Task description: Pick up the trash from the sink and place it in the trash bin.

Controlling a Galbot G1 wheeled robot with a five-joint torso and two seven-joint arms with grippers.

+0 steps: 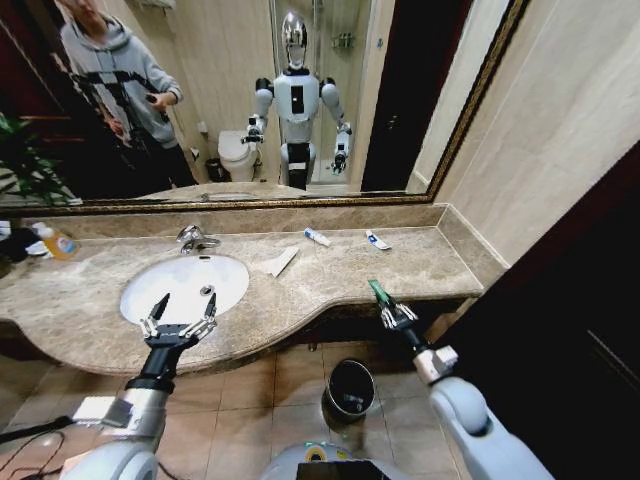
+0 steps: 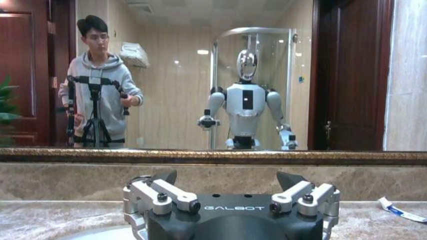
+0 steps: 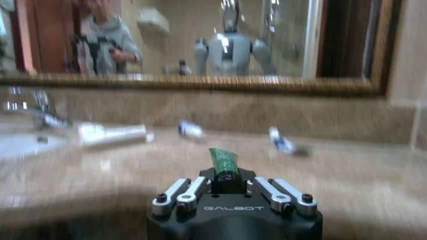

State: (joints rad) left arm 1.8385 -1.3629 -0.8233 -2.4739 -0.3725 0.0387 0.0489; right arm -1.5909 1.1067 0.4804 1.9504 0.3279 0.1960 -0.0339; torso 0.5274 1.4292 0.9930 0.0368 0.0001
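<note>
Green tube [image 1: 376, 291] sits pinched in the right gripper [image 1: 389, 313], right of frame centre at the counter's front edge, above the trash bin [image 1: 350, 389] on the floor at lower centre. Two white tubes [image 1: 317, 237] and a flattened third one lie on the marble. Left gripper [image 1: 178, 318], fingers spread, hovers over the sink [image 1: 185, 285] at centre-left.

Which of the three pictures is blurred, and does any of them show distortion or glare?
Right wrist view: blurred throughout, though the right pincer visibly grips the green tube. Left wrist view: sharp, left pincer open. Head view: wide-angle bending curves the countertop edge; faint glare on the trash bin rim.
</note>
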